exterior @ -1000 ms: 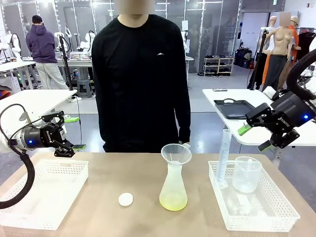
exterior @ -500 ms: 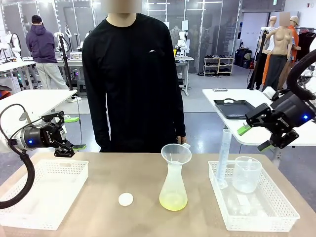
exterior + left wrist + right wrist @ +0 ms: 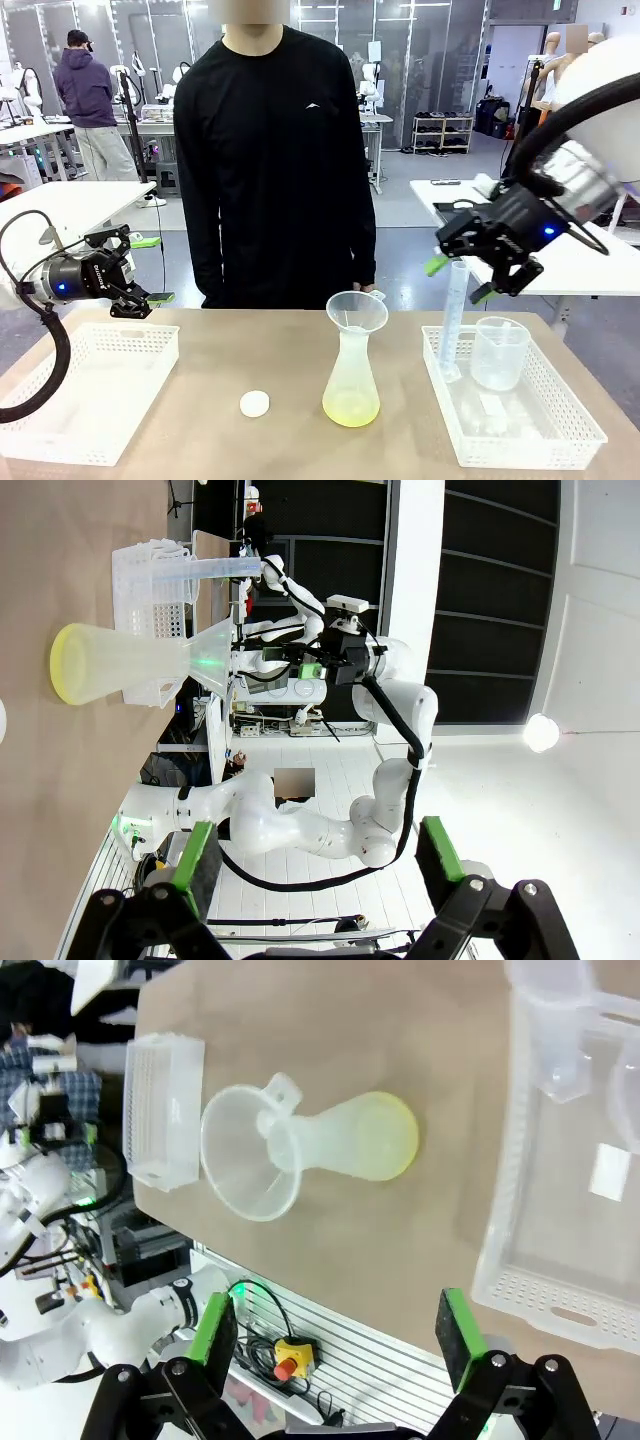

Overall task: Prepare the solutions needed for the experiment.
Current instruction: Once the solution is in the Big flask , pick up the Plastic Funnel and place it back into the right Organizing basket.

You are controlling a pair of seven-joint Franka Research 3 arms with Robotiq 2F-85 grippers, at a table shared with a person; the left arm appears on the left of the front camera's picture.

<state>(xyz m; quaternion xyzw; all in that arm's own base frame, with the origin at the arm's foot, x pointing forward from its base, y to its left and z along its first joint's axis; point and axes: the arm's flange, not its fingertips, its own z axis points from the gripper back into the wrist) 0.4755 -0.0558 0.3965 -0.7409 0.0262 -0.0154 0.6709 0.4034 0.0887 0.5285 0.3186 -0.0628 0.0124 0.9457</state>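
Note:
A frosted conical flask [image 3: 351, 375] with a clear funnel [image 3: 357, 311] in its neck stands mid-table. A shallow layer of pale yellow-green solution [image 3: 350, 409] lies at its bottom. My right gripper [image 3: 458, 280] hangs open in the air above the graduated cylinder [image 3: 454, 318], holding nothing. In the right wrist view the flask [image 3: 345, 1140] lies sideways above my open gripper [image 3: 335, 1332], with the solution [image 3: 398, 1136] showing at its base. My left gripper [image 3: 140, 270] stays open above the left tray's far edge. The left wrist view has the flask [image 3: 125, 662] far beyond my open gripper [image 3: 315, 855].
A white basket tray [image 3: 530, 450] at right holds a clear beaker [image 3: 498, 352] and the cylinder. Another white tray [image 3: 120, 330] sits at left. A small white cap [image 3: 254, 403] lies left of the flask. A person in black [image 3: 275, 150] stands at the far side.
My right arm has swung left and forward, from beside the table's right end to over the graduated cylinder. The left arm has not moved. The person shifted slightly.

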